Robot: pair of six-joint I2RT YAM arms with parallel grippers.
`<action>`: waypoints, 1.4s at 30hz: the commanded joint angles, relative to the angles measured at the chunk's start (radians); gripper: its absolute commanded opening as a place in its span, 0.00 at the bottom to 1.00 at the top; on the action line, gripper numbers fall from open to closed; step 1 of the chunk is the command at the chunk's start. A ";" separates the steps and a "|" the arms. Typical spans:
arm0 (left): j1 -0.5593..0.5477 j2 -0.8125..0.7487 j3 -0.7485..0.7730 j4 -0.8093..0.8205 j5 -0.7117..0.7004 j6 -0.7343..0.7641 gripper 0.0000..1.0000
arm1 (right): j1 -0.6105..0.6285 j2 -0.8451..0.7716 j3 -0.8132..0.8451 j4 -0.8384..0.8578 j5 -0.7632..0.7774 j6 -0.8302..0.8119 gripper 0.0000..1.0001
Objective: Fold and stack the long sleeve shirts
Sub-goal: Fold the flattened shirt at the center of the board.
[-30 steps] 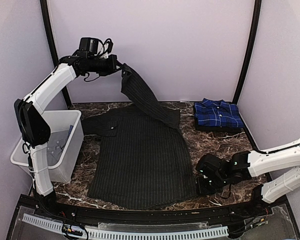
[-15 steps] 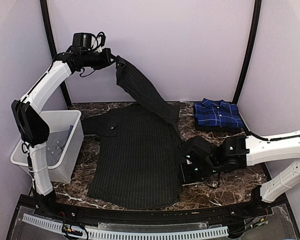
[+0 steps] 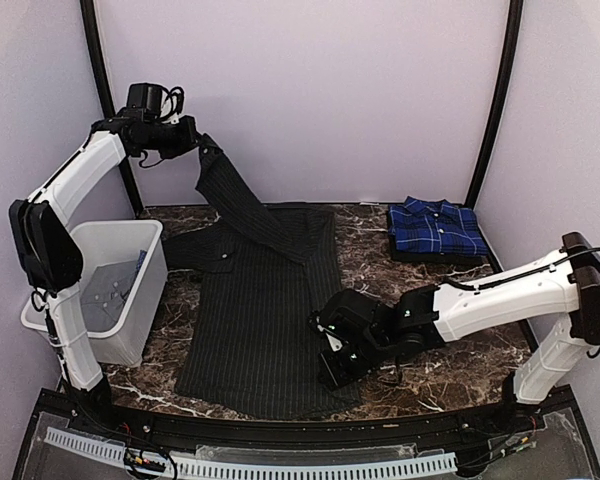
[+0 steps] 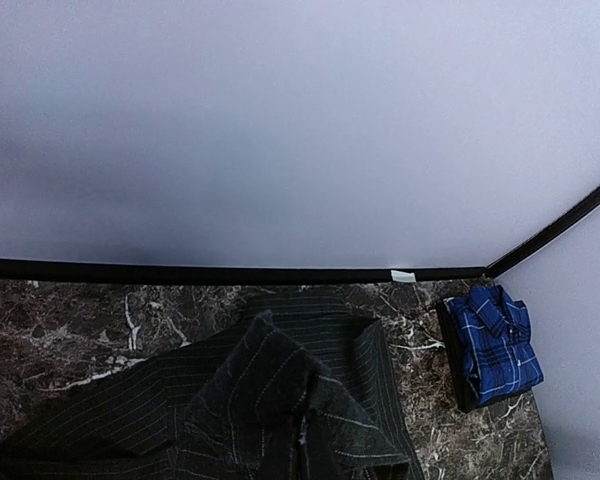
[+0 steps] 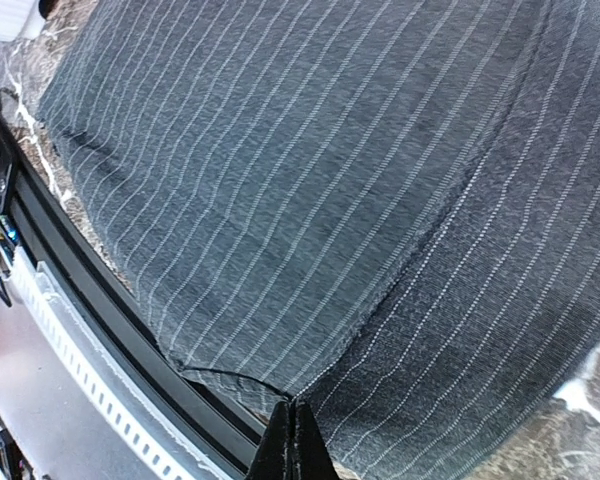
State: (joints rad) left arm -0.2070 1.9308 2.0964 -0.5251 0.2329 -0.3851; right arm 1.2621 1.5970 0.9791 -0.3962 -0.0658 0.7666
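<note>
Both arms have swung leftward since a second ago. The right gripper (image 3: 330, 368), pinched shut on the side edge of the black pinstriped shirt (image 3: 245, 330), drags that edge across the shirt's body. The left gripper (image 3: 193, 142), clamped on the sleeve (image 3: 235, 200), holds it high near the back wall. The plaid shirt (image 3: 435, 228) lies folded at the back right of the table (image 3: 450, 300). The thin pinch may slip, or the taut sleeve may tug the fold askew.

**Top view:** I look down from above and behind the arm bases (image 3: 85, 380) across the whole table (image 3: 375, 265).
**Left wrist:** held high, facing the far wall (image 4: 280, 120), sharing the plaid shirt (image 4: 495, 340) at far right.
**Right wrist:** very near the pinstriped shirt (image 5: 310, 180), apparently its near hem.
</note>
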 commanded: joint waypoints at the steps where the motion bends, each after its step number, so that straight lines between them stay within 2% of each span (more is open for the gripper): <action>1: 0.007 -0.090 -0.039 0.037 -0.024 0.007 0.00 | -0.022 0.022 -0.008 0.082 -0.065 -0.004 0.00; 22: 0.010 -0.090 0.073 0.063 0.007 0.013 0.00 | -0.063 0.091 0.053 0.130 -0.132 -0.020 0.00; 42: 0.011 -0.095 0.052 0.049 0.005 0.024 0.00 | -0.064 0.173 0.073 0.205 -0.185 -0.034 0.00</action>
State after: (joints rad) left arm -0.2047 1.8938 2.1441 -0.4835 0.2428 -0.3782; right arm 1.2030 1.7412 1.0290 -0.2417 -0.2253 0.7380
